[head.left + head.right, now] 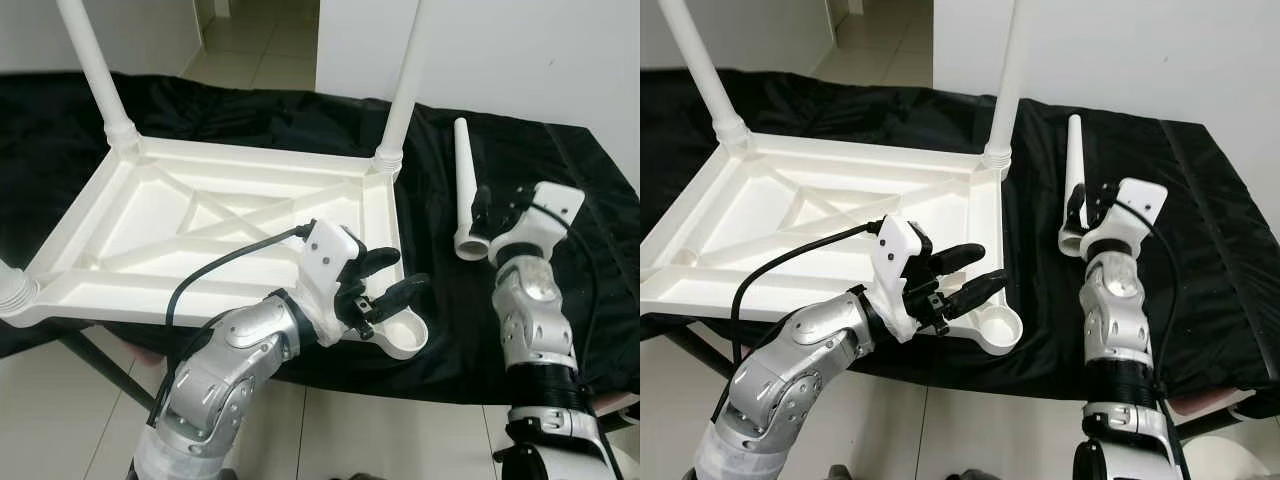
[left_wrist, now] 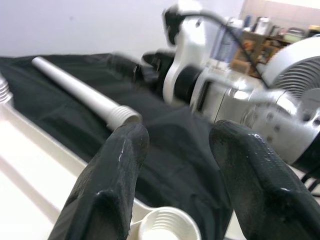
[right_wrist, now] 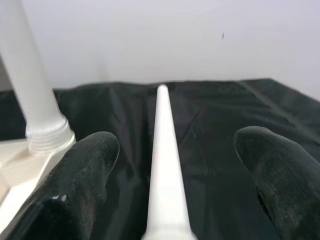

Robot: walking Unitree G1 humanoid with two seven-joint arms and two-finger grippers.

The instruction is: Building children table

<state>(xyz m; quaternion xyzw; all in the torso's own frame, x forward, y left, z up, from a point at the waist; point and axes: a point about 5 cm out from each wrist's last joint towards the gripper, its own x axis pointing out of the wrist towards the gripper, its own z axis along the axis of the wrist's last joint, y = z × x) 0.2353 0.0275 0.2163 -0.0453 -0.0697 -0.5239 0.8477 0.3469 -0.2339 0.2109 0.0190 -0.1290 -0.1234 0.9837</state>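
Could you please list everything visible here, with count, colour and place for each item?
Upturned white plastic table top: one, white, lying underside-up on the black cloth, its near corner over the cloth's edge.
Fitted white plastic legs: two clearly seen, white, upright in the far corners; a third threaded base shows at the left edge.
Empty round leg socket: one, white, at the near right corner of the top.
Loose white tapered leg: one, white, lying on the cloth to the right of the top.
Black cloth: one, black, covering the work surface.
Tiled floor: pale, below.
Left gripper: open, hovering by the empty socket.
Right gripper: open, fingers above the loose leg's thick end.
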